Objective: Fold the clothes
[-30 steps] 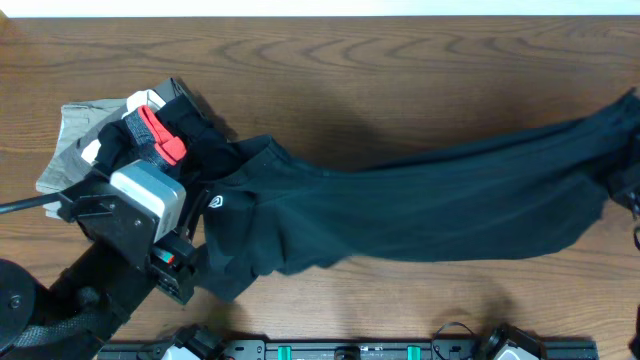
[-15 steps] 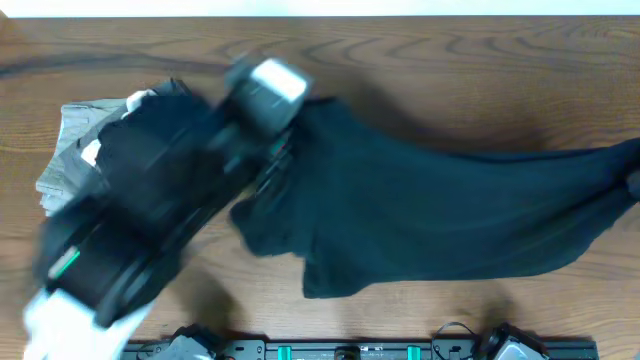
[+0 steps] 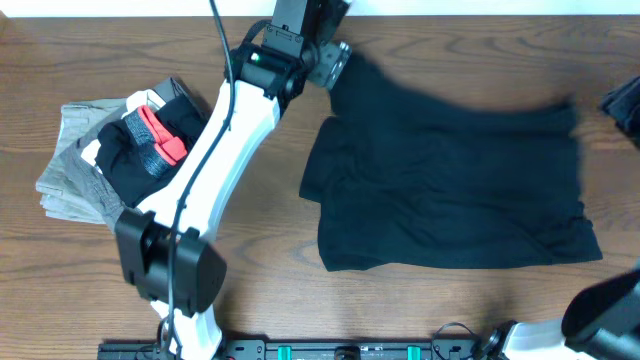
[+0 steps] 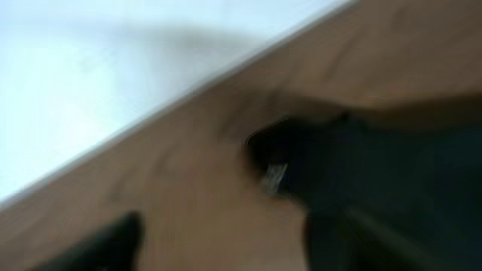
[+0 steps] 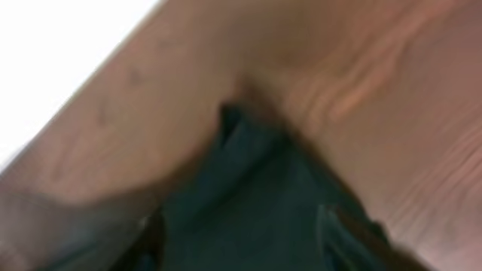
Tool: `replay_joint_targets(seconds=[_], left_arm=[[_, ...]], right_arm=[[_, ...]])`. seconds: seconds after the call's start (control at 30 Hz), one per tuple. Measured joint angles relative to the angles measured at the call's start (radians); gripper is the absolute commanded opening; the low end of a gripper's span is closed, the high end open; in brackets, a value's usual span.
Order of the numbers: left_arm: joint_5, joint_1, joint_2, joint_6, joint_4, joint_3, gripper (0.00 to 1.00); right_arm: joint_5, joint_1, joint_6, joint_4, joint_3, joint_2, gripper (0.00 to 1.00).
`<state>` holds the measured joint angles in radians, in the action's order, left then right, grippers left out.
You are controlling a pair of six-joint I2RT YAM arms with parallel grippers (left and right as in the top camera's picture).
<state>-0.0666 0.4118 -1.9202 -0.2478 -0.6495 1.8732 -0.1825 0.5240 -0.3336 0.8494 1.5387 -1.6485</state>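
- Tabletop of brown grained wood [image 3: 450, 315] fills our overhead view, and its far edge meets a white strip.
- Large plain black soft-fabric T-shirt [image 3: 450, 190] lies flat on the wood right of centre. We see it spread as a rough rectangle with rumpled edges, its far part smeared by blur.
- White left arm [image 3: 215, 150] reaches diagonally from the near edge to the far edge, passing between the shirt and the garments at the left.
- Pile of folded gray and white garments [image 3: 70, 170] sits at the left, well apart from the shirt.
- Smaller black piece with a red patch [image 3: 125, 165] rests on top of that pile.
- Left gripper [image 3: 337, 66] is at the shirt's far left corner, near the far table edge. Our wrist view is blurred, but its jaws stand wide open; we cannot tell whether they touch the cloth.
- Right gripper [image 3: 622, 102] shows as a dark shape at the right border, just beside the shirt's far right corner. Its jaws are open too.
- Small pale mark [image 4: 275, 177] shows on the dark fabric in the left wrist view, too blurred for us to identify.
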Motion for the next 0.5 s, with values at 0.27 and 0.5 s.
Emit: replay_joint_targets(seconds=[0.27,0.5], left_arm=[[-0.032,-0.028,0.08,0.085,-0.314,-0.002,0.98],[0.206,-0.018,0.164,0.164,-0.501,-0.007,0.82]], right_arm=[[-0.02,0.037,0.04,0.142,-0.004,-0.011,0.77],[-0.026,0.034,0.069,0.29,-0.005,-0.011,0.77]])
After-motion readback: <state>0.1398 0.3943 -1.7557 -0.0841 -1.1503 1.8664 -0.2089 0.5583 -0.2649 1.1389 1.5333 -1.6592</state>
